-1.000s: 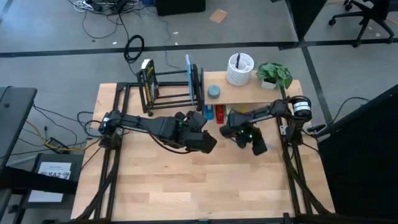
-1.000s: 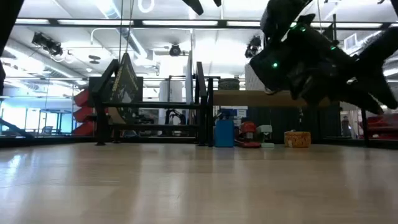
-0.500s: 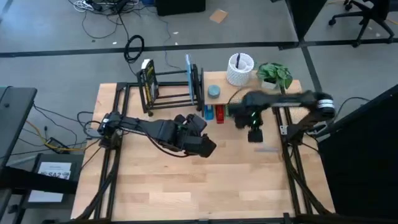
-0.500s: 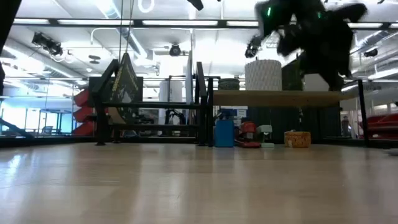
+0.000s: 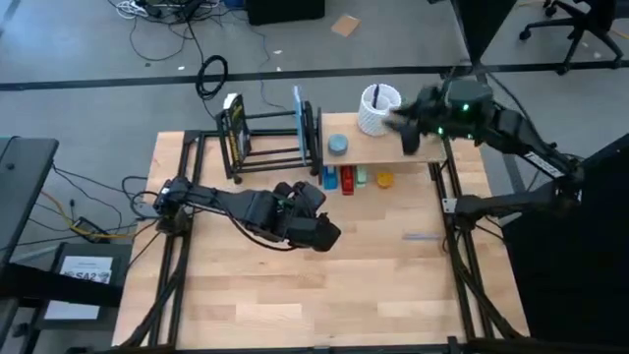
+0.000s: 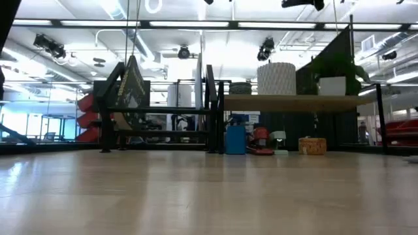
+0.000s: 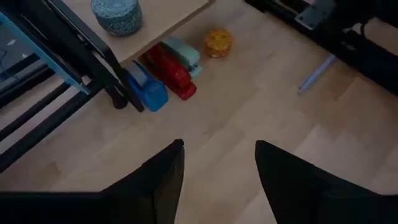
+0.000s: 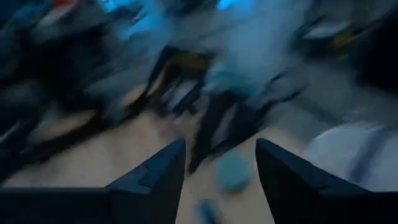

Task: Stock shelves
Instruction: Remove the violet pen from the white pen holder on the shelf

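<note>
While the left gripper [image 5: 327,236] hovers mid-table, fingers apart, the right gripper [image 5: 393,126], also parted, hangs above the light wooden board shelf [image 5: 393,149].

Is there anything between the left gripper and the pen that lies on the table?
Nothing visible: bare tabletop runs from the left gripper, jaws open, to the pen.

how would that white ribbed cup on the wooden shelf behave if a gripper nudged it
The white ribbed cup stands about as wide as tall in the low view, so a nudge would more likely slide it than tip it. Its round body could roll along the light wooden shelf board if it did tip. A dark stick inside may shift its balance slightly; its weight cannot be judged.
</note>
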Controlling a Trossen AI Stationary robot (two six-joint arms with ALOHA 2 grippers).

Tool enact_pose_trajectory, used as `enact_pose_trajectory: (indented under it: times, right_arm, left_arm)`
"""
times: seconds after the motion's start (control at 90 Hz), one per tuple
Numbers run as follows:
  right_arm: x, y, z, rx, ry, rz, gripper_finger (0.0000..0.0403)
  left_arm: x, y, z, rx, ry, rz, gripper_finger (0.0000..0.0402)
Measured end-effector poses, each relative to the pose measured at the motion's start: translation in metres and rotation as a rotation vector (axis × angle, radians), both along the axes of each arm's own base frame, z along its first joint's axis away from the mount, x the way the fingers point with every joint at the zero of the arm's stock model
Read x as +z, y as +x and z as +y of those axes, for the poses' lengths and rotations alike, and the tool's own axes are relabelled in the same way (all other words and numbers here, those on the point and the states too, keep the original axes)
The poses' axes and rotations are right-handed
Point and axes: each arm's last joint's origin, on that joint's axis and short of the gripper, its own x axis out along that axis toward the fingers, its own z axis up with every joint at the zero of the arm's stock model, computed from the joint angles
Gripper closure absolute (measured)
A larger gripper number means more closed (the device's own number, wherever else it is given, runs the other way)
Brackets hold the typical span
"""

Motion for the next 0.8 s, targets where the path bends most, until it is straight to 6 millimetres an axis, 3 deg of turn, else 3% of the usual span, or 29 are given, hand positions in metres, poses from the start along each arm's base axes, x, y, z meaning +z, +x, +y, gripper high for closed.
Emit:
enact_pose_trajectory:
  times: [0.178, 0.278, 0.4, 0.578, 0.8]
  right_arm:
    - [-0.016, 0.020, -0.039, -0.056, -0.097, 0.135, 0.0169]
    - [-0.026, 0.025, -0.061, -0.193, -0.106, 0.207, 0.0131]
    - [-0.041, 0.031, -0.086, -0.265, -0.072, 0.254, 0.0113]
    - [-0.062, 0.043, -0.116, -0.270, 0.033, 0.233, 0.0130]
    - [-0.079, 0.050, -0.134, -0.313, 0.131, 0.215, 0.0196]
  left_arm:
    - [0.000, 0.000, 0.000, 0.002, -0.002, -0.005, 0.0224]
    - [0.000, 0.000, -0.002, -0.005, -0.016, -0.004, 0.0224]
    - [0.000, -0.001, -0.007, -0.022, -0.029, -0.001, 0.0224]
    - [-0.001, -0.003, -0.008, -0.025, -0.029, 0.009, 0.0224]
    - [-0.003, -0.006, -0.007, 0.001, -0.045, 0.036, 0.0224]
